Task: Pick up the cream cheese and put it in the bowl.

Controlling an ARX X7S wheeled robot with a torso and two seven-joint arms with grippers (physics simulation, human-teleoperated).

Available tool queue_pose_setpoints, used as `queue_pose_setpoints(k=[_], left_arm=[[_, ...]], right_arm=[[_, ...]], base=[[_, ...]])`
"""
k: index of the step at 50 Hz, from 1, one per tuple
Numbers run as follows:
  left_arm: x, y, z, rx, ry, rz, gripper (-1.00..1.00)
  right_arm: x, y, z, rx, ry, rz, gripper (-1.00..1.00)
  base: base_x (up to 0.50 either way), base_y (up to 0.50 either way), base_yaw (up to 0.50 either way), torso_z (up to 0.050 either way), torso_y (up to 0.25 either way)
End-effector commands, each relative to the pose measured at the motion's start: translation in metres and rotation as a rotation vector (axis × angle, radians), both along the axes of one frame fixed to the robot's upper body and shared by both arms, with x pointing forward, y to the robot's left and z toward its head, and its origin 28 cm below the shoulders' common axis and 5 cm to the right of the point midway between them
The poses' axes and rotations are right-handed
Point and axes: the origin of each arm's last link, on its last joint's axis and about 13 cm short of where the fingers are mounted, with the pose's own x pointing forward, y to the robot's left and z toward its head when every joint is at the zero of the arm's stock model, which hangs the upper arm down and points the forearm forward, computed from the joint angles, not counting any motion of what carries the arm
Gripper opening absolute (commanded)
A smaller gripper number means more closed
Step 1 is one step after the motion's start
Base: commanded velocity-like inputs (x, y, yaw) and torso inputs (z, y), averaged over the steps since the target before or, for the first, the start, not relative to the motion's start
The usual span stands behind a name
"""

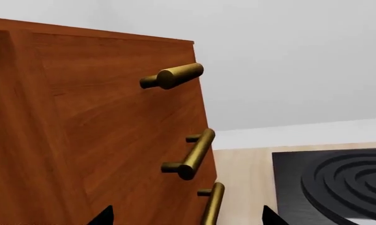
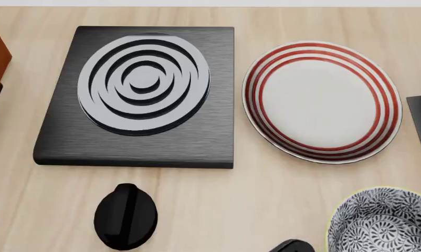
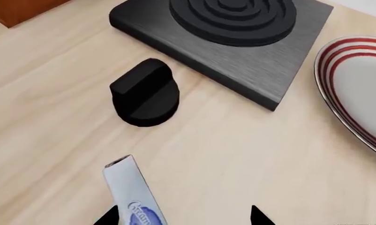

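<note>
Cream cheese [image 3: 133, 199] stands on edge below my right gripper's [image 3: 183, 216] spread fingertips, off to the left, beside the black knob [image 3: 144, 93]; next, move left and down over the cheese, close, then lift toward the bowl [image 2: 382, 221].

Open wood top [image 2: 218, 210] between knob [image 2: 125, 216] and bowl [image 2: 382, 223]; passable. Hob [image 2: 137, 94] and plate [image 2: 321, 101] side by side behind, narrow gap between. Cabinet [image 1: 81, 131] with handles [image 1: 191, 157] close before left gripper [image 1: 184, 218], blocking. Cheese [image 3: 135, 197] at right gripper [image 3: 184, 218], near knob, table bare beside.
</note>
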Motion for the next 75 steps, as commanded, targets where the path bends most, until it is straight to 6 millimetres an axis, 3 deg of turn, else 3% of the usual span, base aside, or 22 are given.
queue_pose_setpoints(k=[1,31,33,39,47,49,73,75], left_arm=[[0.0,0.0,0.001,-0.007,0.001,-0.005,1.0],[0.0,0.0,0.0,-0.006,-0.009,-0.002,1.0],[0.0,0.0,-0.016,-0.007,-0.009,-0.003,1.0],[0.0,0.0,-0.017,-0.008,-0.01,-0.004,1.0],[-0.001,0.0,-0.017,-0.01,-0.011,-0.005,1.0],[0.0,0.001,0.0,-0.01,-0.011,-0.005,1.0],[0.0,0.001,0.001,-0.015,-0.014,-0.008,1.0],[0.0,0.001,-0.015,-0.014,-0.016,-0.007,1.0]], right_arm=[[-0.001,0.002,0.0,-0.031,0.038,0.026,1.0],[0.002,0.004,-0.006,-0.08,0.096,0.052,1.0],[0.002,0.004,-0.006,-0.084,0.099,0.052,1.0],[0.004,0.004,-0.007,-0.095,0.111,0.047,1.0],[0.005,0.004,-0.008,-0.113,0.132,0.051,1.0],[0.006,0.004,-0.008,-0.12,0.135,0.047,1.0],[0.01,0.003,-0.005,-0.164,0.178,0.041,1.0],[0.011,0.003,-0.005,-0.166,0.18,0.042,1.0]], base=[[0.0,0.0,0.0,0.0,0.0],[0.0,0.0,0.0,0.0,0.0],[0.0,0.0,0.0,0.0,0.0],[0.0,0.0,0.0,0.0,0.0],[0.0,0.0,0.0,0.0,0.0],[0.0,0.0,0.0,0.0,0.0],[0.0,0.0,0.0,0.0,0.0],[0.0,0.0,0.0,0.0,0.0]])
